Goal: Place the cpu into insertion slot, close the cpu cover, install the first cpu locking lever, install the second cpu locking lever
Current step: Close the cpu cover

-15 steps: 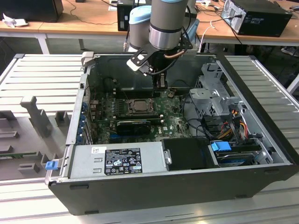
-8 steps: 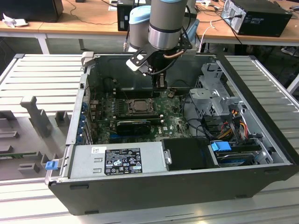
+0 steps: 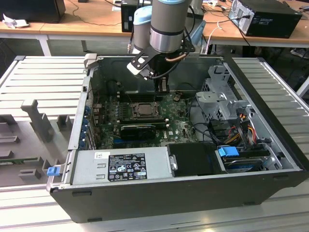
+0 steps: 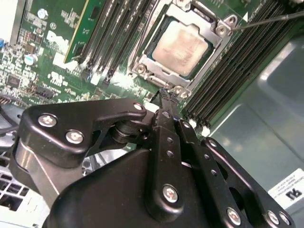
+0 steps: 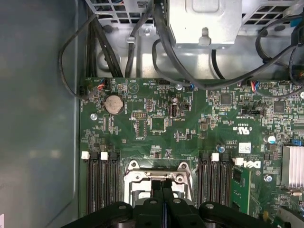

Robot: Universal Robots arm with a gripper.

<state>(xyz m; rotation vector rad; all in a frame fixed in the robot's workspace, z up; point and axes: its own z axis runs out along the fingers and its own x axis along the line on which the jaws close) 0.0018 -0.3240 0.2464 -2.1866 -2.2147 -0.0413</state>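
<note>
Pale beige-grey metal shows the cpu [image 4: 183, 45] lying flat in the insertion slot [image 3: 133, 110] on the green motherboard [image 5: 142, 123]. The cpu cover [image 4: 211, 54], a thin grey frame, lies down around the chip, whose face shows through the cover's window. From one corner of that frame a thin metal rod [image 4: 266, 20] runs out across the long black memory slots [image 4: 247, 61].

The gripper [image 4: 166, 95] has its tips at the edge of the cover frame, on the side away from the rod. Its black fingers [image 5: 156, 199] are pressed together, and I see nothing between them. Whether the tips touch the frame I cannot tell.

In the exterior view the arm [image 3: 166, 24] reaches down into the open black computer case [image 3: 193, 193], and the gripper hangs just beyond the slot, toward the far wall. A black graphics card [image 3: 137, 129] lies on the near side of the slot. A grey power supply [image 3: 120, 164] sits nearer still. A metal drive cage [image 3: 219, 96] with bundled cables stands at the exterior view's right. A round coin battery [image 5: 113, 103] sits on the board well apart from the slot.
</note>
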